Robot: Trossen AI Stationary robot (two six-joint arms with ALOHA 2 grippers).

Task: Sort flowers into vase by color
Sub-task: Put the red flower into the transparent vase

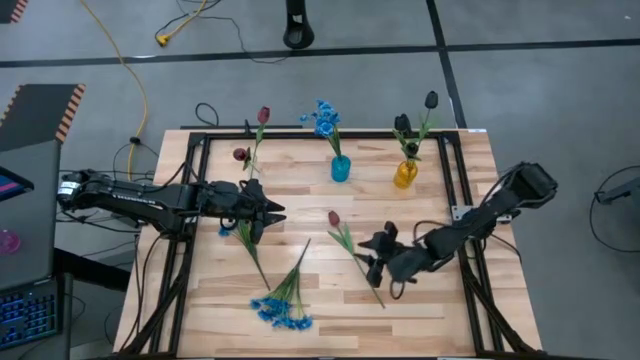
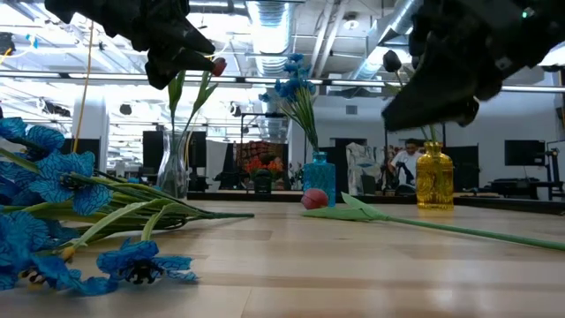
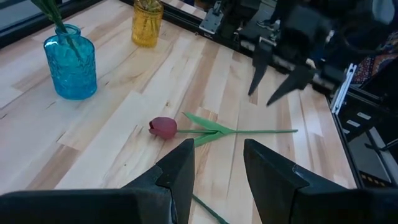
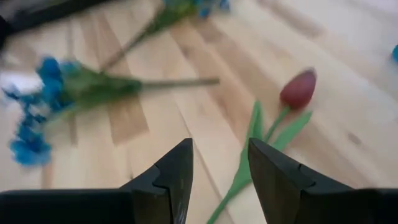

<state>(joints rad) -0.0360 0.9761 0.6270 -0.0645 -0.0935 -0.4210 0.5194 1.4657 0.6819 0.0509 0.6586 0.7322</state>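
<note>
A dark red tulip (image 1: 334,218) lies flat on the wooden table, its green stem (image 1: 365,275) running toward the near right. My right gripper (image 1: 372,255) hangs open above that stem, fingers either side of it in the right wrist view (image 4: 219,168), touching nothing. A bunch of blue flowers (image 1: 283,308) lies near the front edge. My left gripper (image 1: 278,212) waits open at mid-left, above another green stem (image 1: 250,250). At the back, a clear vase (image 2: 174,168) holds red tulips, a blue vase (image 1: 341,168) blue flowers, and a yellow vase (image 1: 405,174) near-black tulips.
A black metal frame (image 1: 200,180) borders the table's left, far and right sides. Cables (image 1: 130,70) lie on the floor beyond the far edge. In the low view a person (image 2: 408,159) sits in the room behind the table.
</note>
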